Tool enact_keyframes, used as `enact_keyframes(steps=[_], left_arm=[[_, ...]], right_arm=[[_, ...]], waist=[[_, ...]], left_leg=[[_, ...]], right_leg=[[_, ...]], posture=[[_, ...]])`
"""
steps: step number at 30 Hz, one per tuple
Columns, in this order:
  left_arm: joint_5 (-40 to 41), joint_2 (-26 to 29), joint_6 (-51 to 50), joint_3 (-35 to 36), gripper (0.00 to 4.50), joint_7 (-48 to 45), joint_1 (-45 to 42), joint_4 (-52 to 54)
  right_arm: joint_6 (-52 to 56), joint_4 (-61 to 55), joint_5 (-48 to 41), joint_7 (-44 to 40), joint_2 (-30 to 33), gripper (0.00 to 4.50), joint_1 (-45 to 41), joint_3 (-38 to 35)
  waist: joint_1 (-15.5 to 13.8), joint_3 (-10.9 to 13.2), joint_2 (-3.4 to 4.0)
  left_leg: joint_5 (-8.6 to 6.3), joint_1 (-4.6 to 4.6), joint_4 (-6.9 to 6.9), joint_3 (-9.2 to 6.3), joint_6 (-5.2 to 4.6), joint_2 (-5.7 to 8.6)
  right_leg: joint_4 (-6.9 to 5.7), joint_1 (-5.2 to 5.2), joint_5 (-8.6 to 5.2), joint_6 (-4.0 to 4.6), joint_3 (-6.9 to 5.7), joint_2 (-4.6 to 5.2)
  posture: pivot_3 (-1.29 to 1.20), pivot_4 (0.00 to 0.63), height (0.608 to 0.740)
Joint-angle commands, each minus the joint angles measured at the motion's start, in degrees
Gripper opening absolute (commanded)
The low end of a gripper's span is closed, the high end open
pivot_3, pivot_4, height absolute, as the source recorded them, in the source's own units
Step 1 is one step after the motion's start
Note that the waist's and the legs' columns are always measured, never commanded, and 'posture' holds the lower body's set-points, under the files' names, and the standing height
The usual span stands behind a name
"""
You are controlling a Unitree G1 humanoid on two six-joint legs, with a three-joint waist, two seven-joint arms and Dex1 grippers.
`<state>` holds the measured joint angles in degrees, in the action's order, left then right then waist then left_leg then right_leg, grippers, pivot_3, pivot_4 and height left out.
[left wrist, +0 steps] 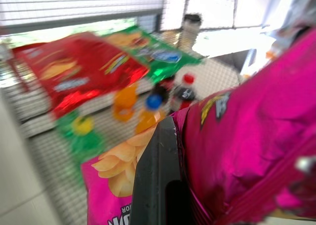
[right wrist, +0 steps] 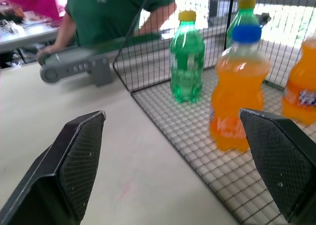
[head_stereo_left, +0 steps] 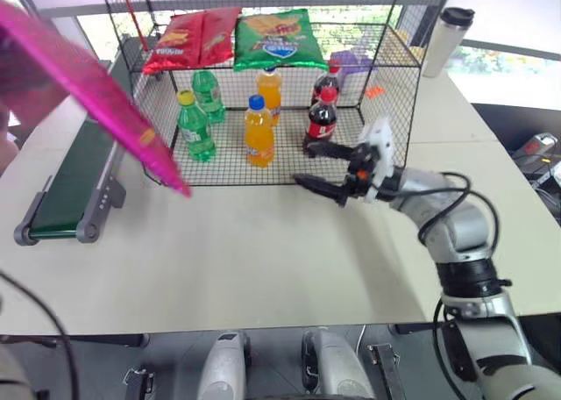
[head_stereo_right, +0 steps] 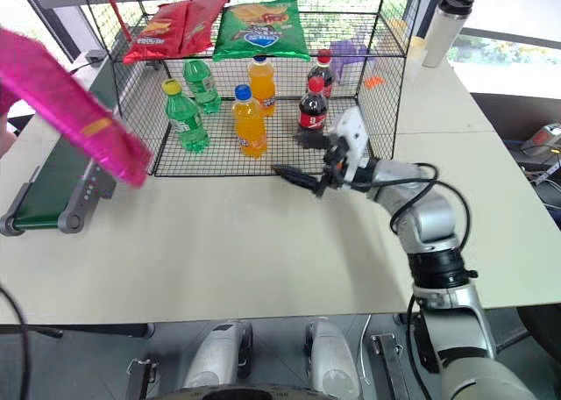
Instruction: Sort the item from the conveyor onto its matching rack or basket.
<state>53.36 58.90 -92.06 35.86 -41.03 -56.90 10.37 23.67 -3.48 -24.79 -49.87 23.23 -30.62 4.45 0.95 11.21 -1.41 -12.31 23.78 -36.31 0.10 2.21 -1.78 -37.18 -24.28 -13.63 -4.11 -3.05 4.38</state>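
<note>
Fingers of the left gripper (left wrist: 163,185) pinch the flat glossy magenta-pink snack bag (head_stereo_left: 83,93), which hangs tilted in the air above the long dark-green conveyor belt (head_stereo_left: 74,176) in its grey frame, just left of the black wire-mesh cage rack (head_stereo_left: 399,93). Red chip bags (head_stereo_left: 188,36) and a green chip bag (head_stereo_left: 276,39) lie on the rack's upper shelf. The right gripper (head_stereo_left: 324,167) hovers over the pale worktop (head_stereo_left: 263,251) at the rack's front edge, fingers spread wide and empty.
</note>
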Motion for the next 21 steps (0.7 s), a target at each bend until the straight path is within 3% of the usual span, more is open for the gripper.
enact_keyframes(steps=[1, 5, 10, 17, 21], left_arm=[[3.71, -3.66, -0.44, -3.74, 0.04, 8.72, -5.58, -1.58], [4.98, -9.07, -0.44, -5.98, 0.04, 15.33, -10.48, -4.29], [6.80, -12.45, -0.44, -5.69, 0.04, 19.66, -11.66, -6.04], [9.04, -15.98, -0.44, -5.16, 0.04, 22.80, -8.06, -3.51], [8.77, -16.65, -0.16, -4.26, 0.04, 24.11, -6.70, -3.35]], right_arm=[[-10.81, -1.58, 7.10, 5.43, -3.91, 4.50, 0.39, 2.36], [-18.79, -0.01, 11.92, 14.08, -11.48, 4.50, -0.24, 3.03], [-21.52, 0.60, 13.29, 18.36, -17.54, 4.50, -2.07, 3.88], [-20.46, 0.39, 9.63, 18.60, -24.35, 4.50, -5.73, 4.82], [-18.88, -0.49, 7.02, 17.19, -24.97, 4.50, -6.24, 4.83]], waist=[[0.23, 0.00, 0.01], [0.14, 0.01, 0.01], [0.03, 0.01, 0.02], [-0.06, 0.01, 0.01], [-0.17, 0.01, 0.01]], left_leg=[[0.00, 0.00, 0.00, 0.01, 0.00, 0.00], [0.01, 0.00, 0.10, 0.12, 0.01, 0.00], [0.04, -0.02, 0.10, 0.16, 0.07, 0.00], [0.10, -0.04, 0.11, 0.15, 0.17, 0.00], [0.10, -0.03, 0.11, 0.13, 0.18, 0.00]], right_leg=[[0.00, -0.02, 0.00, 0.00, 0.02, 0.00], [-0.05, -0.16, 0.00, 0.00, 0.15, -0.01], [-0.06, -0.17, 0.01, 0.00, 0.18, 0.01], [-0.06, -0.15, 0.02, 0.01, 0.19, 0.03], [-0.06, -0.15, 0.02, 0.01, 0.18, 0.03]], posture=[[0.00, 0.150, 0.740], [0.00, 0.150, 0.740], [0.00, 0.150, 0.740], [0.00, 0.150, 0.740], [0.00, 0.150, 0.740]])
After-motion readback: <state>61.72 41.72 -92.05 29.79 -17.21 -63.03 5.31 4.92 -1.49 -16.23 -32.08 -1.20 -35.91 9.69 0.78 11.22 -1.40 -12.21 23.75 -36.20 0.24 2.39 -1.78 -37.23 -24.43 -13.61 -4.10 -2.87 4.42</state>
